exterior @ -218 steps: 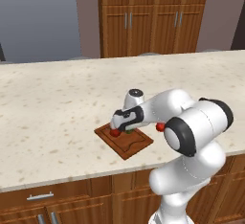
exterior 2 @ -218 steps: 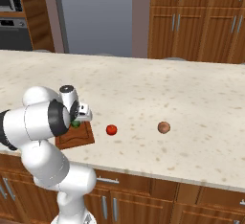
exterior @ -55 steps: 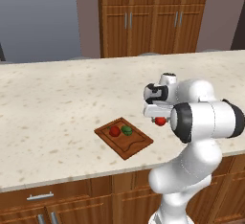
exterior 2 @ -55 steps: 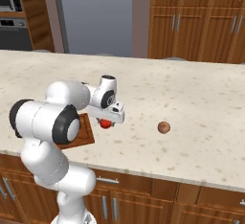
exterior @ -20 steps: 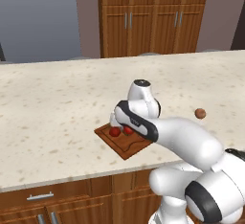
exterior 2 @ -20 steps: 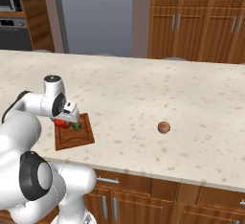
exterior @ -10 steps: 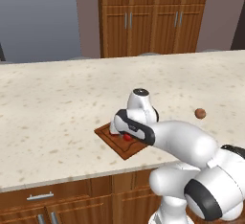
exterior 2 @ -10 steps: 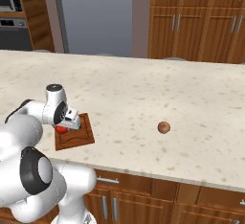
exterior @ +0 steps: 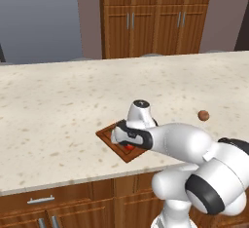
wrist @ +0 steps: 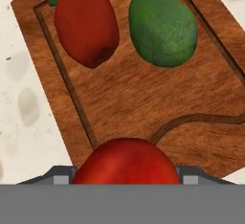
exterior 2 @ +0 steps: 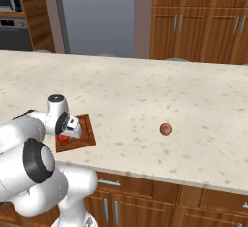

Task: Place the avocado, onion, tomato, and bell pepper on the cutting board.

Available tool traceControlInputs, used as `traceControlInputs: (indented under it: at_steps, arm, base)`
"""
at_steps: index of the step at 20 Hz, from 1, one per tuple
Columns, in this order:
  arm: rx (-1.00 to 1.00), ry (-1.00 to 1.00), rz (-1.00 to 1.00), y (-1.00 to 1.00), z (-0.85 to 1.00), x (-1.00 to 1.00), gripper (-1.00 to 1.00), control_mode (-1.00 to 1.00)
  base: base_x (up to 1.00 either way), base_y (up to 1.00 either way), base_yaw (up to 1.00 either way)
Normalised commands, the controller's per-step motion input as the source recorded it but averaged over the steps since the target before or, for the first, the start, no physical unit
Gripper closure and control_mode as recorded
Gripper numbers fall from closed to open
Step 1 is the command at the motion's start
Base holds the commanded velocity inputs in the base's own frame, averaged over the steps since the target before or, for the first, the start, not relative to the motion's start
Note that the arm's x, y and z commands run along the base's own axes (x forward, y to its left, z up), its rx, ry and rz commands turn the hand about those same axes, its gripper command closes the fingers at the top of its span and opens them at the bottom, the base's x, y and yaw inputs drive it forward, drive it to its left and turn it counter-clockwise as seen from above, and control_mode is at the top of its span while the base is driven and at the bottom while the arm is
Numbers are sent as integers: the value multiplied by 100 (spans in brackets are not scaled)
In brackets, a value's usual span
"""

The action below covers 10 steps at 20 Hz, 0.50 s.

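Arm pose: the arm is bent low over the near edge of the counter (exterior: 58, 120), with the hand turned downward over the cutting board (wrist: 143, 98)

Jaws: the gripper (wrist: 125, 177) is seen closed on the tomato (wrist: 125, 163), which sits between the two dark finger tips at the bottom of the hand view; the tomato is also glimpsed under the hand from the left base view (exterior: 128, 147)

Change from earlier: half a second ago the hand was held a little higher over the board; it has been lowered closer to the wood, and the tomato has been kept in the grip throughout

Bell pepper: the bell pepper (wrist: 87, 26) is lain on the board ahead of the jaws and to their left in the hand view, its green stem pointed toward the far corner

Avocado: the avocado (wrist: 162, 28) is lain on the board ahead of the jaws and to their right, just beside the bell pepper, not touching it

Onion: the onion (exterior 2: 165, 129) is left on the bare counter, well apart from the jaws and the board, off to the robot's right

Cutting board: it is lain flat on the counter under the jaws, its groove visible near the edge
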Motion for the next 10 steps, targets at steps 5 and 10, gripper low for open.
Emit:
traceControlInputs:
  at_steps: [5,10]
  arm:
    - [0,0,0,1,-27,7,100,-100]
    - [0,0,0,2,-32,3,-100,-100]
  base:
    - [0,0,0]
    - [0,0,0]
